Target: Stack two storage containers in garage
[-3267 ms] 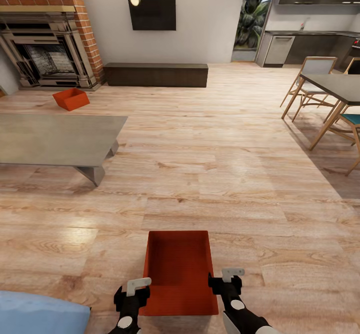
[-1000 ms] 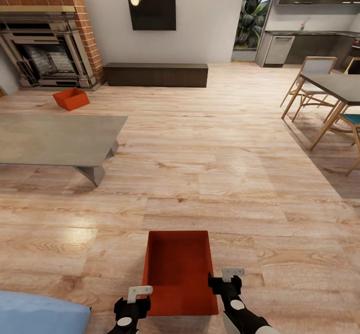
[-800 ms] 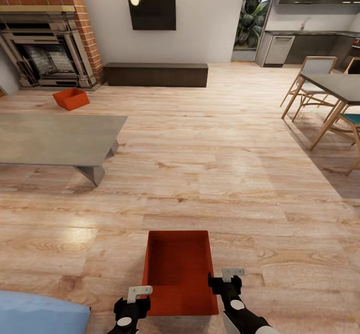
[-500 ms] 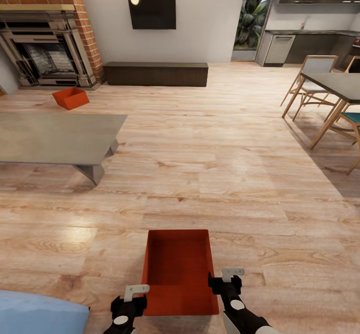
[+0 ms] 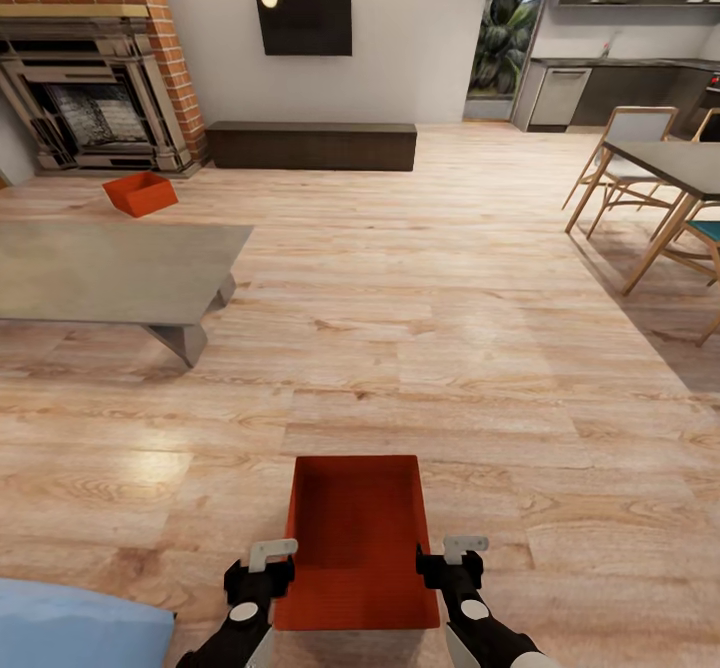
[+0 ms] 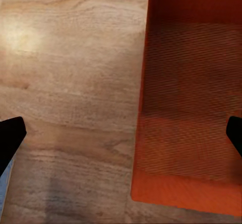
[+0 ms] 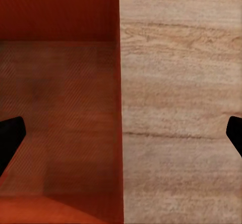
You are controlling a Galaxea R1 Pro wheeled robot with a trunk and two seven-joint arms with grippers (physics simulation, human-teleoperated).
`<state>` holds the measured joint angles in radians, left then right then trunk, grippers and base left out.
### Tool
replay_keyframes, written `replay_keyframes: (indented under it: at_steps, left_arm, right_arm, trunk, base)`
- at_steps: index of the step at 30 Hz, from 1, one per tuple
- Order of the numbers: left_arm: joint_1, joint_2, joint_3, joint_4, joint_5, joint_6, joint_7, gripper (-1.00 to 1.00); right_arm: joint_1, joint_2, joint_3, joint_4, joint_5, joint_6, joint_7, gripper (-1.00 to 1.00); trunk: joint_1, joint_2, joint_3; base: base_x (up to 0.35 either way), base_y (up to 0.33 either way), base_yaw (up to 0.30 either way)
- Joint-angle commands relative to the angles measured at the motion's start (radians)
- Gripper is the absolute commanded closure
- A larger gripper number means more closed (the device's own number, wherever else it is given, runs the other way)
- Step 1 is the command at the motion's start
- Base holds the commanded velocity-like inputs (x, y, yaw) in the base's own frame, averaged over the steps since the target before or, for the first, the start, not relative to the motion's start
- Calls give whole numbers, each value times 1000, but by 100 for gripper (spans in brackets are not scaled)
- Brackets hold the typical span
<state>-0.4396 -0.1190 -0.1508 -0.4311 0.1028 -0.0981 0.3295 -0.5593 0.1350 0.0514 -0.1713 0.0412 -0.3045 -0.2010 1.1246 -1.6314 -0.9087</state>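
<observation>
support: wood-plank floor [image 5: 450,348] | on it: near container [image 5: 355,538], far container [image 5: 139,193], grey table [image 5: 110,270]

You're looking at a home living rm: brick fireplace [image 5: 100,68] w/ mantel, wall TV [image 5: 303,19], low bench [image 5: 311,147], grey coffee table [image 5: 110,273] on wood-plank flooring [image 5: 420,328]; dining table [image 5: 675,163] w/ chairs and kitchen cabinets [image 5: 620,93] adjoining.

Glossy wood-plank floor [image 5: 420,348], matt smooth red-orange bin [image 5: 355,538]

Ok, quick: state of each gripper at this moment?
Left gripper: open, straddling the left wall of the near red-orange rectangular bin.
Right gripper: open, straddling its right wall.
</observation>
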Motion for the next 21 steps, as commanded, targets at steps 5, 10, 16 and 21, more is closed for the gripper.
replay_keyframes:
  at_steps: [5, 10, 16, 21]
  left_arm:
    - [-1, -1, -8, -41, 11, 71, 56, -100]
    - [-1, -1, -9, -59, 11, 107, 62, -100]
    - [-1, -2, -7, -76, 12, 118, 64, -100]
    - [-1, -2, -7, -81, 12, 121, 64, -100]
  right_arm:
    - [-1, -1, 5, 1, 4, -1, -7, -100]
    - [-1, -1, 5, 1, 4, -1, -6, -100]
    - [-1, -2, 5, 1, 4, -1, -5, -100]
    - [-1, -2, 5, 1, 4, -1, -5, -100]
  trunk:
    - [19, -36, -16]
    - [38, -71, -32]
    - [61, -113, -51]
    - [81, -148, -67]
  base:
    - [0, 0, 0]
    - [0, 0, 0]
    - [0, 0, 0]
    - [0, 0, 0]
